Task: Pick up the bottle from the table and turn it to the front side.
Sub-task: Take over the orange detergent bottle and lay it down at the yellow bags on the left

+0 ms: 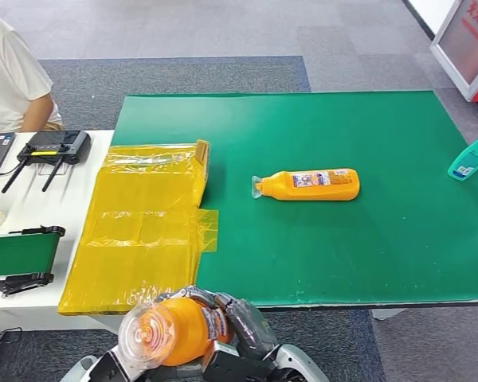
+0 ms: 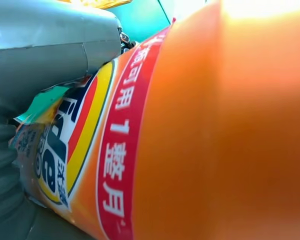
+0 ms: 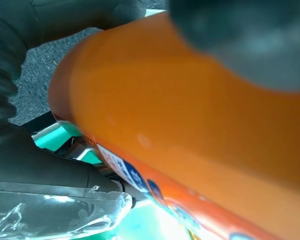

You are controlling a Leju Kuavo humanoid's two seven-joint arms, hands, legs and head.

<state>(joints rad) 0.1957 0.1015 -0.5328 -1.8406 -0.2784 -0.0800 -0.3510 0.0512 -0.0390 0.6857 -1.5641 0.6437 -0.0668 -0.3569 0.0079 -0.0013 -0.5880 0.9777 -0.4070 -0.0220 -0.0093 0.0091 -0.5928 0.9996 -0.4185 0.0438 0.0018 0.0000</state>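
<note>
**Orange bottle held off the tabletop, cap toward camera**

Nearest, head view: orange bottle (image 1: pixel 179 329) is lifted below the near edge of the green tabletop (image 1: pixel 405 239), lying roughly level, clear cap facing the head camera. Right robot hand (image 1: pixel 240 325) has dark fingers wrapped over the bottle's body, clamped on it. Left robot hand (image 1: pixel 107 366) sits by the cap end; left wrist view has its grey thumb (image 2: pixel 46 45) against the label side of the bottle (image 2: pixel 216 125), red band and printed logo facing that camera, so it grips too. Right wrist view: plain orange side of the bottle (image 3: pixel 186 110), thumb below it.

Beyond the hands, to the left: yellow plastic bags (image 1: pixel 143 227) lying flat, overlapping the green surface and a white table (image 1: pixel 44 207).

Further out, ahead and to the right of the hands: second orange bottle (image 1: pixel 308 185) lying on its side on the green, cap pointing left.

Far right edge: teal bottle (image 1: pixel 470 157), partly cut off.

Far left: controller with antennas (image 1: pixel 53 149), laptop corner, person in a white shirt (image 1: pixel 11 76).
</note>
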